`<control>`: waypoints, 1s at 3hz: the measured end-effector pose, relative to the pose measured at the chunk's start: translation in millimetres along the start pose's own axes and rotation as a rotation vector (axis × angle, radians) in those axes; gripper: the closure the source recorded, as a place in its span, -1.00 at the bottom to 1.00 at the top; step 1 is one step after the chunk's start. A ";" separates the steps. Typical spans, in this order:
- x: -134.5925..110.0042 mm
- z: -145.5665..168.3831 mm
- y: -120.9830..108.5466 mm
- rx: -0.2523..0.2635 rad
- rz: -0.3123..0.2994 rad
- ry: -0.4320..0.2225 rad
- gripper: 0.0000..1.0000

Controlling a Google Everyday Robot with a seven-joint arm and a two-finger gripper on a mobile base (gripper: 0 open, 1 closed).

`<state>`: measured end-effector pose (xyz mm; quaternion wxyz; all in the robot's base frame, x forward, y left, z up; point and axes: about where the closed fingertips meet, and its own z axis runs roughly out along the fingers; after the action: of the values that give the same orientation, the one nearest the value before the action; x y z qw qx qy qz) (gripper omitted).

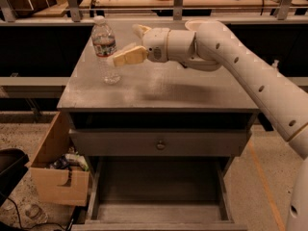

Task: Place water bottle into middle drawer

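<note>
My gripper (pixel 126 44) hovers above the cabinet top (pixel 192 88), fingers spread open and holding nothing, just right of the water bottle (pixel 103 49), which stands upright near the left edge. Below, the middle drawer (pixel 159 186) stands open.

The arm (pixel 250 76) is chunky smooth white tubing with small dark dots running along it. The gripper (pixel 125 43), up around 11 o'clock in the shot, has two flat tan fingers (pixel 129 56) spread apart on a rounded white wrist (pixel 166 44).
</note>
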<state>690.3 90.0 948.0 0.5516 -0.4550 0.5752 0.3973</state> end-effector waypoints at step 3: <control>-5.9 46.4 34.6 -0.127 -0.027 -0.050 -0.25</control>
<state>669.6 144.4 948.9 0.5412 -0.4865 0.5288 0.4367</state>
